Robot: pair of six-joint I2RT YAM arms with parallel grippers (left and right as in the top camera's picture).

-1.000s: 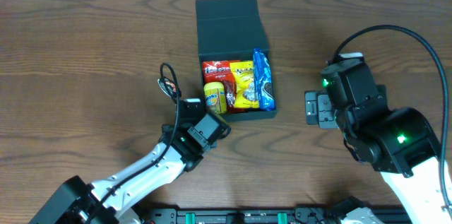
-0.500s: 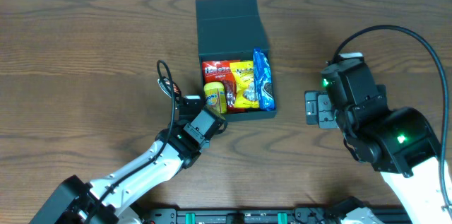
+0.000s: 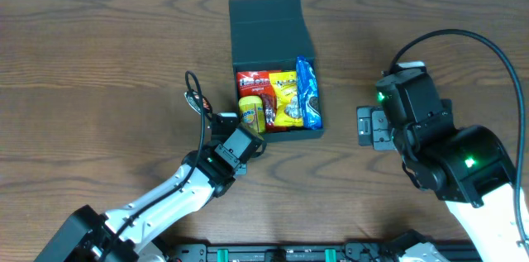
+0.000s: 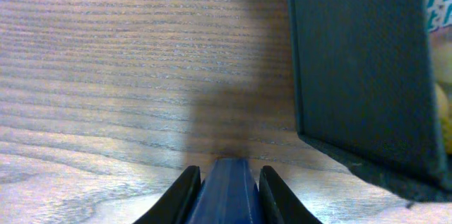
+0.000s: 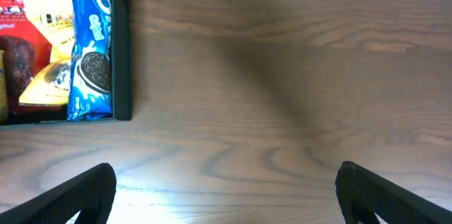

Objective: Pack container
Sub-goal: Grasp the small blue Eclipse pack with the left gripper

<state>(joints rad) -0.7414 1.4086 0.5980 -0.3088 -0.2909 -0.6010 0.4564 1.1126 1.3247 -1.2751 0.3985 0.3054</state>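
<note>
Open container holds perhaps 4 snack packets; left tool sits just beside it.

We see a table of dark brown wood, its grain plain and its surface smooth with a soft sheen. The container is matt cardboard, finely textured up close. The snack packets in it are glossy plastic film, crinkled.

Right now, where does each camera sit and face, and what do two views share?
Overhead: above the table, looking straight down on the open box; left hand and right hand show.
Left wrist: low, facing the box's outer wall; its closed fingers show.
Right wrist: facing table beside the box; its spread fingers show.
Shared: overhead and right wrist both show the blue cookie packet.
</note>
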